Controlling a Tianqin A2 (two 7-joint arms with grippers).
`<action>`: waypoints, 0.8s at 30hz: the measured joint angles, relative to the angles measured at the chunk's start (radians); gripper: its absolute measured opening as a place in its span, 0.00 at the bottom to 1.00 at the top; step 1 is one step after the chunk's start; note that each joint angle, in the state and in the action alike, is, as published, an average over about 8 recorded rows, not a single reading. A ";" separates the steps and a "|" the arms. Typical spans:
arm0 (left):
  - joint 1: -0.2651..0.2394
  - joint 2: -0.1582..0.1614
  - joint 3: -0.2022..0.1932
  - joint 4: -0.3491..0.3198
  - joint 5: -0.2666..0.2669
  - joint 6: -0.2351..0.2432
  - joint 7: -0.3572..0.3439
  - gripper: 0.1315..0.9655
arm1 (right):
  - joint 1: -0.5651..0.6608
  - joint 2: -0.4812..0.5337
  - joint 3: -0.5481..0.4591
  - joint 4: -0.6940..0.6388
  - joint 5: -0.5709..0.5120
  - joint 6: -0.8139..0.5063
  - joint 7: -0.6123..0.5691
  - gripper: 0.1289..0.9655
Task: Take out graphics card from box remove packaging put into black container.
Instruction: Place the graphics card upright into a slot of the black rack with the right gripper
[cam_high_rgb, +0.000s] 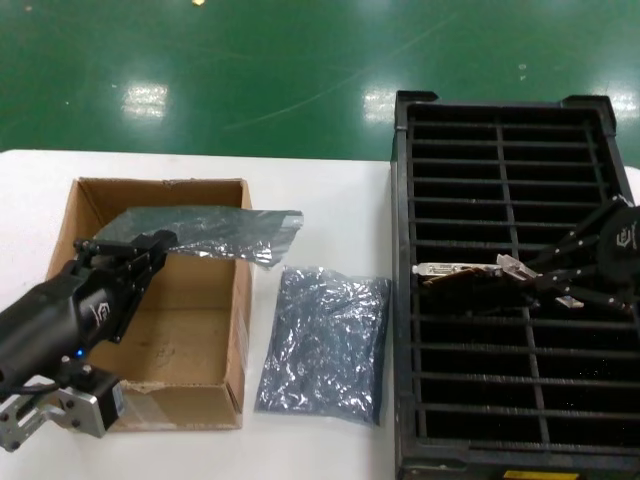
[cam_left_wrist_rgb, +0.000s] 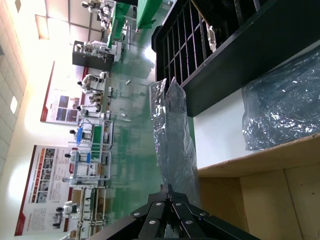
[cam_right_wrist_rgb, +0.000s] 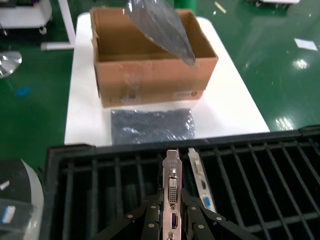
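The black container (cam_high_rgb: 505, 290) is seen at the right end of the white desk (cam_high_rgb: 330, 200), its narrow slots set in two columns. A graphics card (cam_high_rgb: 462, 270) is held over its middle rows by the right gripper (cam_right_wrist_rgb: 171, 220), whose fingers are clamped on the card's silver bracket; the card's board is mostly hidden behind the gripper. In the right wrist view a second card (cam_right_wrist_rgb: 201, 187) with a blue port is seen standing in a slot just beside the held one. The box (cam_high_rgb: 160, 300) stands well to the left of the black container, open at the top, and no contents can be made out inside it. Above the box, an empty packaging (cam_high_rgb: 215, 232) is held up by the left gripper (cam_high_rgb: 125, 250), closed on one end of it. Another crinkled bag (cam_high_rgb: 322, 345) lies flat on the desk between the box and the black container.
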 joint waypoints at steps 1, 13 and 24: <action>0.000 0.000 0.000 0.000 0.000 0.000 0.000 0.01 | 0.010 -0.008 -0.007 -0.013 -0.011 -0.001 -0.006 0.07; 0.000 0.000 0.000 0.000 0.000 0.000 0.000 0.01 | 0.084 -0.061 -0.054 -0.081 -0.086 -0.026 -0.078 0.07; 0.000 0.000 0.000 0.000 0.000 0.000 0.000 0.01 | 0.084 -0.050 -0.053 -0.034 -0.080 -0.069 -0.094 0.07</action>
